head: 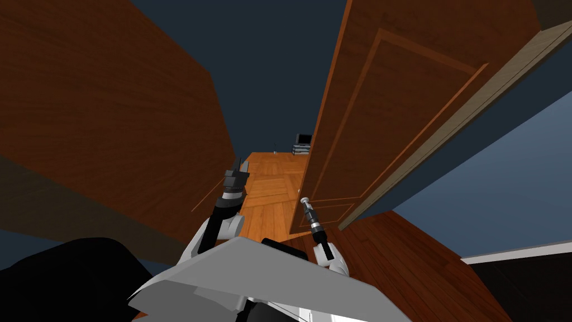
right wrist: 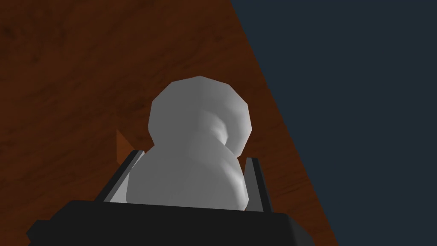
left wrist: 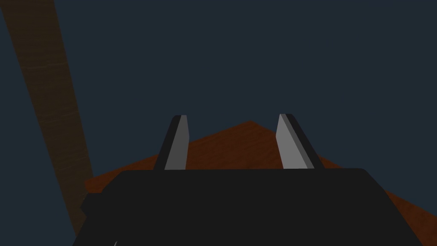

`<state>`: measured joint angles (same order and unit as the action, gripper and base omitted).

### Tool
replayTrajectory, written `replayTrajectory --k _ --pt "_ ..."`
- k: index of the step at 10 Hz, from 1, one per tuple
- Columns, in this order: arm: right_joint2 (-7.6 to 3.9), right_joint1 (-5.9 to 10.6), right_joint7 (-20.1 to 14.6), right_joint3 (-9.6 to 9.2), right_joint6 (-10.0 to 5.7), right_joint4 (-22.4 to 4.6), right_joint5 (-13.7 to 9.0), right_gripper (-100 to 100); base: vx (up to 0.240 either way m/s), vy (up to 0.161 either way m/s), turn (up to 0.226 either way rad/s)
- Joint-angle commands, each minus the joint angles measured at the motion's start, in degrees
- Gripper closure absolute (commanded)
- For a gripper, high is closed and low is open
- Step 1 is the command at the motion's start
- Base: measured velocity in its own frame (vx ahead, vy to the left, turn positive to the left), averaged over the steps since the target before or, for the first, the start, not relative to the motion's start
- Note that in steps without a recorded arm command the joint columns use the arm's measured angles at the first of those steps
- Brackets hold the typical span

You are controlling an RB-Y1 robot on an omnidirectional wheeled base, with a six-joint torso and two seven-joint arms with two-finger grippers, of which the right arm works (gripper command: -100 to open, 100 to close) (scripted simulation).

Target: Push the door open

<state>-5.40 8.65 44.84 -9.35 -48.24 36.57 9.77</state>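
A brown panelled door (head: 391, 112) stands ajar on my right, its free edge near the middle of the head view. My right gripper (head: 306, 202) is at that edge, low on the door, open around the round grey door knob (right wrist: 198, 128); the fingers stand apart at the knob's sides, with the door's wood (right wrist: 85, 64) just behind. My left gripper (head: 241, 164) is raised to the left of the gap, apart from the door. Its fingers (left wrist: 177, 141) stand open with nothing between them.
A broad brown wooden door (head: 111, 112) closes the left side. Through the gap runs a wooden floor (head: 273, 179) to a small dark stand with a screen (head: 302, 144). A pale door frame (head: 475, 106) and a blue wall (head: 503, 184) lie to the right.
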Motion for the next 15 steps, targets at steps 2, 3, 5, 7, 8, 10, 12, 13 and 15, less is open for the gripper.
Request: replayTrajectory --k 2,3,5,7,8,10,12,13,15 --pt "-0.38 0.75 -4.27 -0.31 -0.41 -0.55 -1.65 100 0.044 0.019 -0.033" --pt "-0.38 0.75 -5.05 -0.31 -0.41 -0.55 -1.65 100 0.041 0.022 -0.023" --pt "-0.4 0.87 -7.31 -0.64 -0.43 -0.68 -2.34 100 0.034 0.021 -0.023" --pt "-0.46 1.1 -11.02 -1.32 -0.46 -0.94 -3.71 100 0.053 0.02 -0.039" --pt "-0.46 1.1 -11.81 -1.32 -0.46 -0.94 -3.71 100 0.042 0.028 -0.017" --pt "-0.48 1.23 -14.09 -1.67 -0.48 -1.08 -4.42 100 0.038 0.022 -0.026" --pt "-0.52 1.49 -17.83 -2.41 -0.51 -1.36 -5.94 100 0.052 0.028 -0.046" --pt "-0.52 1.49 -18.78 -2.41 -0.51 -1.36 -5.94 100 0.045 0.025 -0.027" --pt "-0.53 1.62 -21.12 -2.79 -0.53 -1.51 -6.7 100 0.038 0.022 -0.03"
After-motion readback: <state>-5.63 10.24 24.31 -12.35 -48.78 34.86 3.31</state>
